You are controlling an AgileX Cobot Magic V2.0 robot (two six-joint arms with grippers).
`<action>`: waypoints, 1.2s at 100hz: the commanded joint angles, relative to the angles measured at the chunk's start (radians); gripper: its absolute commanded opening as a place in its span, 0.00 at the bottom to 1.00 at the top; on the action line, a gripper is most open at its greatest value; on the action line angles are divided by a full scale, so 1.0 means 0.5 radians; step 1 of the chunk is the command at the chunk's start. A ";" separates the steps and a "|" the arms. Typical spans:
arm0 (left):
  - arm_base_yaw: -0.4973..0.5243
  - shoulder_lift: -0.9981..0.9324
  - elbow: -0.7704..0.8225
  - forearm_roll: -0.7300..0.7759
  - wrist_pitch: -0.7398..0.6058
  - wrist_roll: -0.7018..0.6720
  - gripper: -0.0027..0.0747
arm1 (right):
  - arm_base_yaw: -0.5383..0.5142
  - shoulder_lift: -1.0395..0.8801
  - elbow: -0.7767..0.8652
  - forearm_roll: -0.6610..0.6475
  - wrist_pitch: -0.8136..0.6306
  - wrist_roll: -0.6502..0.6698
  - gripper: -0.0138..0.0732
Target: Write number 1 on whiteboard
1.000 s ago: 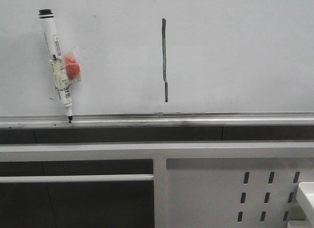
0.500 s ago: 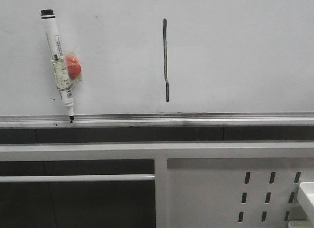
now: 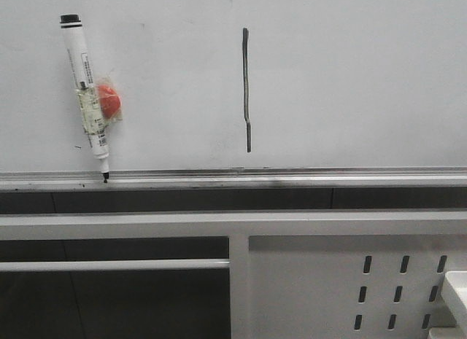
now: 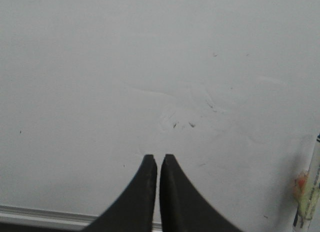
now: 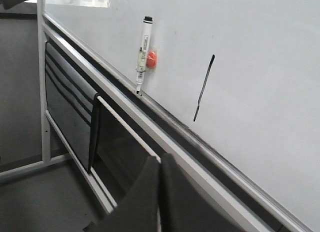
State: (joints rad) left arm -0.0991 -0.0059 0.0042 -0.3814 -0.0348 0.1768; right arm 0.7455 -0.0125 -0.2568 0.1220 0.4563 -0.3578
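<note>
The whiteboard (image 3: 350, 84) fills the upper front view, with its silver rail (image 3: 292, 180) along the lower edge. The number 1 (image 3: 246, 91) is a dark vertical stroke with a kink near its lower end; it also shows in the right wrist view (image 5: 203, 95). A white marker pen (image 3: 86, 91) with a black cap leans on the board, tip on the rail, an orange-red piece taped to it. My left gripper (image 4: 158, 158) is shut and empty close before the bare board. My right gripper (image 5: 160, 158) is shut and empty, back from the board above the frame. Neither gripper shows in the front view.
Below the rail runs a white metal frame (image 3: 146, 224) with a crossbar. A white panel with slot holes (image 3: 394, 291) is at the lower right. A white object's corner (image 3: 456, 288) shows at the right edge. The pen's edge appears in the left wrist view (image 4: 310, 192).
The front view has shifted very slightly; the stroke, pen and board stand as before.
</note>
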 commanded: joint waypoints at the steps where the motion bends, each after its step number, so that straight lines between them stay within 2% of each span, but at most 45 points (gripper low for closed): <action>1: 0.011 0.026 0.067 0.009 -0.019 0.013 0.01 | -0.009 -0.028 -0.044 0.003 -0.151 0.000 0.08; 16: 0.011 0.026 0.067 0.059 0.047 0.013 0.01 | -0.009 -0.028 -0.044 0.003 -0.151 0.000 0.08; 35: 0.020 0.026 0.070 0.547 0.070 -0.305 0.01 | -0.009 -0.028 -0.044 0.003 -0.151 0.000 0.08; 47: 0.051 0.026 0.070 0.801 0.255 -0.436 0.01 | -0.009 -0.028 -0.044 0.003 -0.151 0.000 0.08; 63: 0.068 -0.010 0.070 0.821 0.623 -0.436 0.01 | -0.009 -0.028 -0.044 0.003 -0.151 0.000 0.08; 120: 0.068 -0.042 0.070 0.825 0.632 -0.433 0.01 | -0.009 -0.028 -0.044 0.003 -0.151 0.000 0.08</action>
State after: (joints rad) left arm -0.0677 -0.0059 0.0042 0.0289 0.3362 -0.0314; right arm 0.7455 -0.0125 -0.2568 0.1220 0.4563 -0.3578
